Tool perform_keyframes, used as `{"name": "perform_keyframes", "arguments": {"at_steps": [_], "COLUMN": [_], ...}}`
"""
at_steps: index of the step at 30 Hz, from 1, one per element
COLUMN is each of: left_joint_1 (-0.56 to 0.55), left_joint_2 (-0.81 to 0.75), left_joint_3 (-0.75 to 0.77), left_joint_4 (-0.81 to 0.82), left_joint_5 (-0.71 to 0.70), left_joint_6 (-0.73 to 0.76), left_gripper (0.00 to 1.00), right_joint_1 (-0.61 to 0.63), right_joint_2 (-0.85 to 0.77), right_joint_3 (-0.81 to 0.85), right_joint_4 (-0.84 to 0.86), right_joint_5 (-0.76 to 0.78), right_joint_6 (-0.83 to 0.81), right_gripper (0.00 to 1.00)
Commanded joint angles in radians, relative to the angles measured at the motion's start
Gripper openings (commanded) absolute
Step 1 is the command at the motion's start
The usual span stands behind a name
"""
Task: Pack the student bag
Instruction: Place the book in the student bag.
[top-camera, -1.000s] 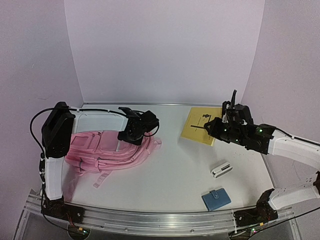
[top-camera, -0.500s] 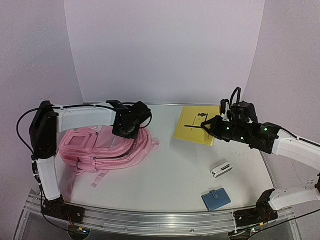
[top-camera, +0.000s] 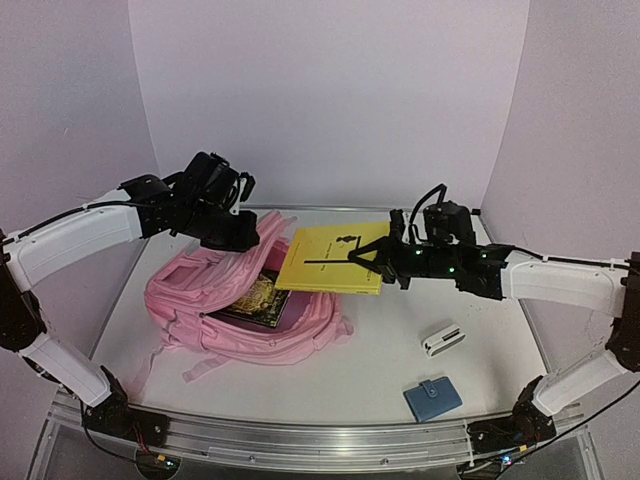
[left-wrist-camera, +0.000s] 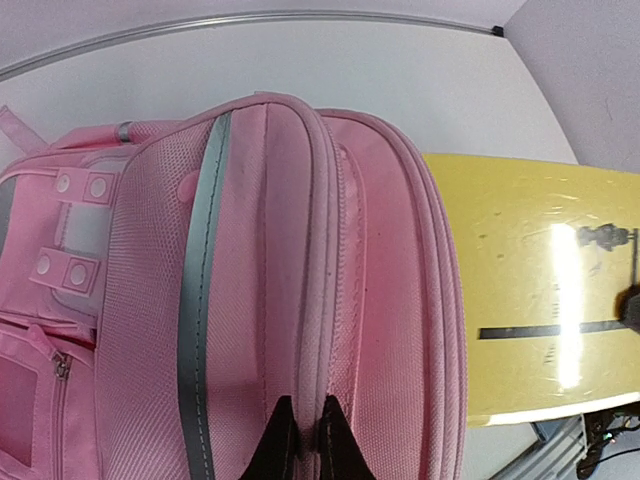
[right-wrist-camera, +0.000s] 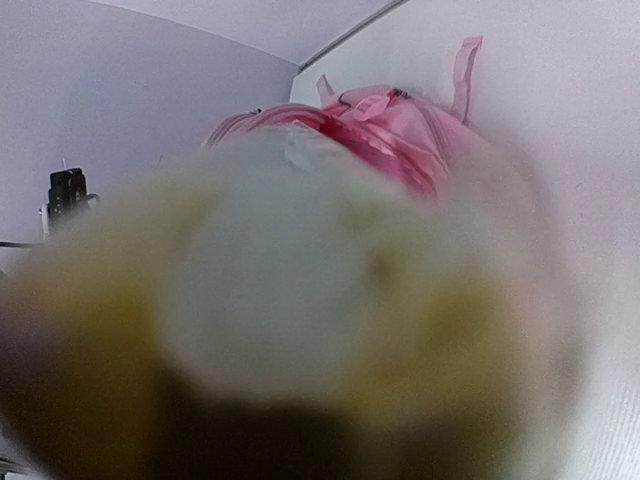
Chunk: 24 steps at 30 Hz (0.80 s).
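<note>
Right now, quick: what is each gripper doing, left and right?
Left gripper: closed, pinching the top edge of the student bag and lifting it open.
Right gripper: closed on the yellow book, held at the bag's opening.

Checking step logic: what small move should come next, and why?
Probably the right gripper should ease the yellow book down into the student bag: the left gripper pinches its rim up, and the book's edge overhangs the open mouth.

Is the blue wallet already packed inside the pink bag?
No, the blue wallet lies on the table near its front edge, well apart from the pink bag.
</note>
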Motion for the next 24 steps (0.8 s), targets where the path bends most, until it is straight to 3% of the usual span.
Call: {"name": "perform_keyframes", "arguments": {"at_steps": [1, 9, 16, 24], "left_joint_1": [-0.003, -0.003, -0.003, 0.003], "left_joint_2": [-0.042, -0.037, -0.045, -0.075], "left_joint_3": [0.016, -0.016, -0.041, -0.09], "left_joint_4": [0.198, 0.265, 0.293, 0.338], "left_joint_5": [0.096, 0.171, 0.209, 0.224], "left_joint_6": [0.002, -0.013, -0.023, -0.053], "left_gripper": [0.0, 0.0, 0.0, 0.0], "right_joint_1": [0.036, 0.108, 0.164, 0.234], "right_joint_2": [0.062, 0.204, 0.397, 0.705], "right_joint_3": [0.064, 0.074, 0.138, 0.391], "right_joint_4": [0.186, 0.332, 0.441, 0.456], "right_joint_5": [-0.052, -0.026, 0.139, 0.205], "right_joint_6": [0.1, 0.178, 0.233, 0.26], "right_gripper": [0.0, 0.0, 0.0, 0.01]}}
